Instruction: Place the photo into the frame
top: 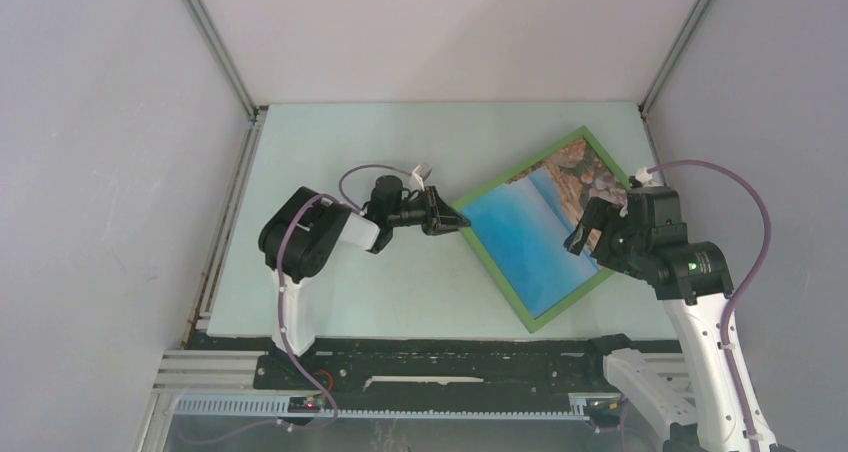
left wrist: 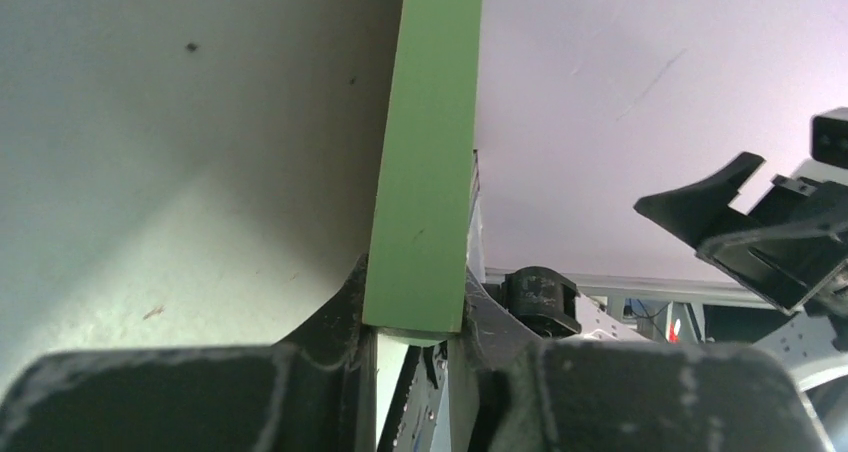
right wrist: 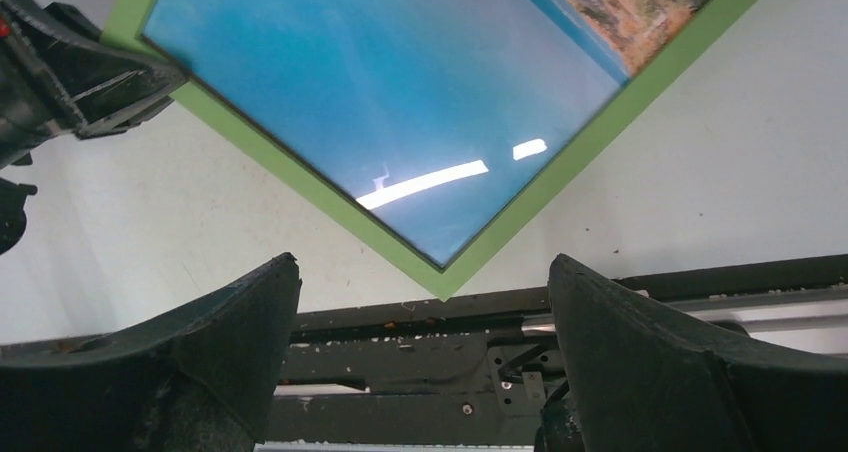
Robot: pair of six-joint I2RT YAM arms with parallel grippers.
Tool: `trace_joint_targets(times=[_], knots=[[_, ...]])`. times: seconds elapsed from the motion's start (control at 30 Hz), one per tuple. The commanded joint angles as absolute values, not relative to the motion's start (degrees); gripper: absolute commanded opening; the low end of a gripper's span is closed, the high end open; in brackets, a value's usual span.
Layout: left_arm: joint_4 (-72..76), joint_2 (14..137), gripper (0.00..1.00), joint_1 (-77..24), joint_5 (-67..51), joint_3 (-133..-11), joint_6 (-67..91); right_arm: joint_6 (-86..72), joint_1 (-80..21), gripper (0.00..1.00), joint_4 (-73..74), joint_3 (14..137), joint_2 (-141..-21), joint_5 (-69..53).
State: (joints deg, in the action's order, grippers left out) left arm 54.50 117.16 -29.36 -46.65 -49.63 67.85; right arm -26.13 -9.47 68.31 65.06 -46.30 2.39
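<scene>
Item, frame [top: 495,272]: lies green face up on the pale green counter [top: 380,282], right of centre, turned diamond-wise with one corner pointing toward the arms' bases

Item, photo [top: 535,232]: sits inside the green border, picture side up; shows bright blue water over most of its face and tan rocky cliffs at the far end, toward the back wall; glossy, with streaks of glare in the right wrist view

Item, left gripper [top: 447,217]: reaches in from the left, clamped on the frame's left corner; in the left wrist view, grips the green strip between both fingers [left wrist: 330,312]; cannot tell whether that corner rests on the counter or stands slightly off it

Item, right gripper [top: 590,237]: hangs over the frame's right-hand edge with jaws spread wide, holding nothing; looks down on the photo and on the frame's near corner in its own wrist view
</scene>
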Motion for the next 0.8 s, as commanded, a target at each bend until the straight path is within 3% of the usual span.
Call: trace_joint_targets(times=[0.0, 0.23, 0.3, 0.5, 0.77], knots=[[33.43, 111.15, 0.17, -29.50, -37.35, -52.36, 51.49, -23.62, -9.45, 1.00, 66.22, 65.01, -45.01, -2.52], [18.47, 110.37, 0.33, -28.62, -31.19, -57.85, 44.04, -23.47, -9.53, 1.00, 66.32, 65.46, -44.19, -2.60], [14.34, 110.20, 0.47, -28.29, -28.98, -58.87, 42.09, -23.89, -9.54, 1.00, 67.04, 66.06, -44.34, -3.29], [3.92, 103.54, 0.73, -28.12, -16.87, -60.40, 36.75, -23.85, -9.57, 1.00, 69.64, 69.13, -42.17, -1.14], [-9.87, 87.55, 0.81, -28.12, -0.39, -60.21, 34.08, -23.94, -9.58, 1.00, 72.66, 72.65, -40.79, 0.00]])
